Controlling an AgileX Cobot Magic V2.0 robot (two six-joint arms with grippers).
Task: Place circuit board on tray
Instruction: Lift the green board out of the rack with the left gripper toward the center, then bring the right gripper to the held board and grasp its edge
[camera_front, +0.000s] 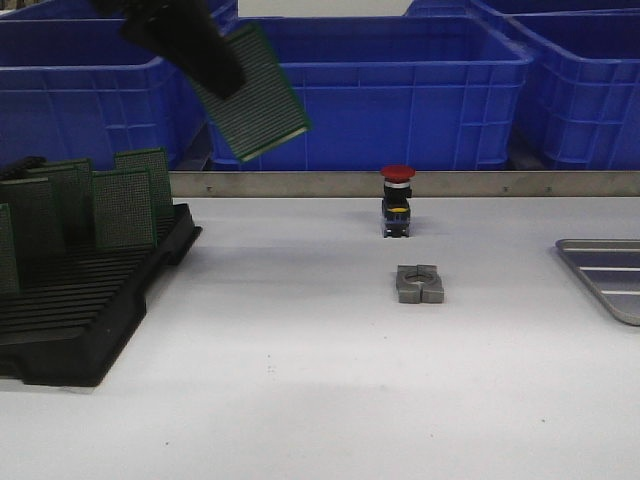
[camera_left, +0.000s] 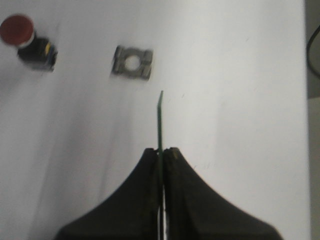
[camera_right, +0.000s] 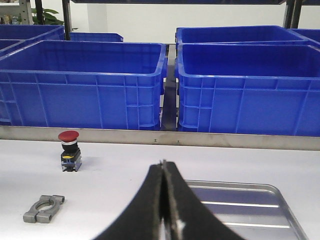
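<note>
The circuit board (camera_front: 255, 92) is held in the air, tilted, above the rear left part of the desk (camera_front: 300, 380), in front of the blue crates (camera_front: 400, 90). It is clamped by the left gripper (camera_front: 215, 70), whose black fingers are closed on its upper left part. In the left wrist view the board (camera_left: 160, 120) is seen edge-on as a thin green line, pinched between the two fingers (camera_left: 147, 190) of the left gripper (camera_left: 161, 152), with white desk below it.

The tray (camera_front: 610, 280) is seen at the right edge of the desk, well apart from the board; only its left part is in the front view. In the right wrist view the tray (camera_right: 260, 200) lies just beyond the right gripper (camera_right: 163, 167), whose fingers are pressed together with nothing seen between them (a thin seam only).

A black slotted rack (camera_front: 90, 320) sits at the left of the desk, below the held board, with several green boards (camera_front: 125, 205) stood upright in its rear slots.

Mid-desk, a red-capped push button (camera_front: 397, 200) is stood near the rear metal rail (camera_front: 480, 183). Just in front of it a grey metal clamp piece (camera_front: 419, 283) lies flat. Both are also visible in the left wrist view (button (camera_left: 25, 40), clamp (camera_left: 132, 62)) and the right wrist view (button (camera_right: 69, 150), clamp (camera_right: 43, 208)).
</note>
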